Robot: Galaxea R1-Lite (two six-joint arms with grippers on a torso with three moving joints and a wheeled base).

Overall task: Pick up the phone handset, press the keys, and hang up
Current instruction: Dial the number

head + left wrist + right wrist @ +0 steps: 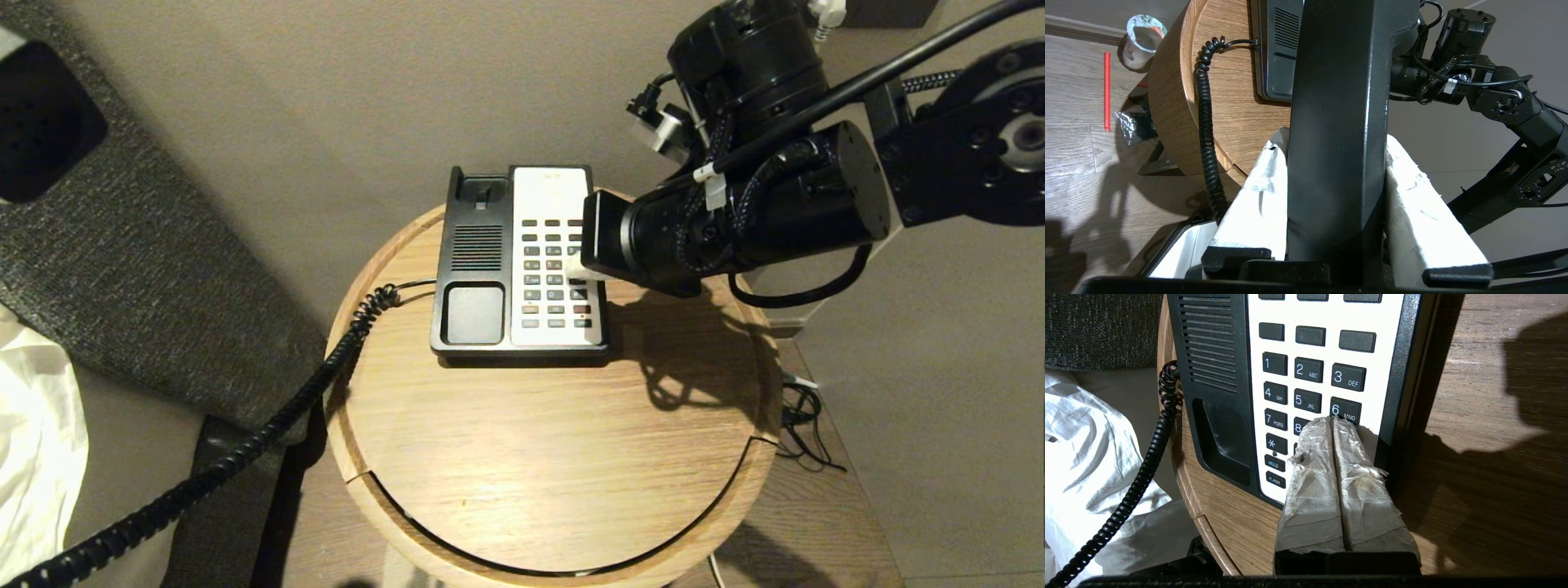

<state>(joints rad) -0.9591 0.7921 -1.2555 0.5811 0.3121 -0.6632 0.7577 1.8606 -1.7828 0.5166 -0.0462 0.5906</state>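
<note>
The black phone handset (1337, 122) stands between the white-wrapped fingers (1257, 196) of my left gripper (1335, 141), which is shut on it, off the table's left side and partly outside the head view. Its coiled cord (269, 425) runs from the black-and-white phone base (478, 245) over the table edge. The base's cradle (473, 314) is empty. My right gripper (1334, 420) is shut, with its wrapped tips together on the keys (1306, 371) just below the 6 key and over the spot beside the 8. In the head view its white tip (575, 268) rests on the keypad's right column.
The phone sits at the back of a round wooden table (555, 457). A grey upholstered panel (163, 269) and white cloth (33, 441) lie to the left. Loose cables (804, 425) trail on the floor at the right. A cup (1143, 38) and red straw (1107, 90) lie on the floor.
</note>
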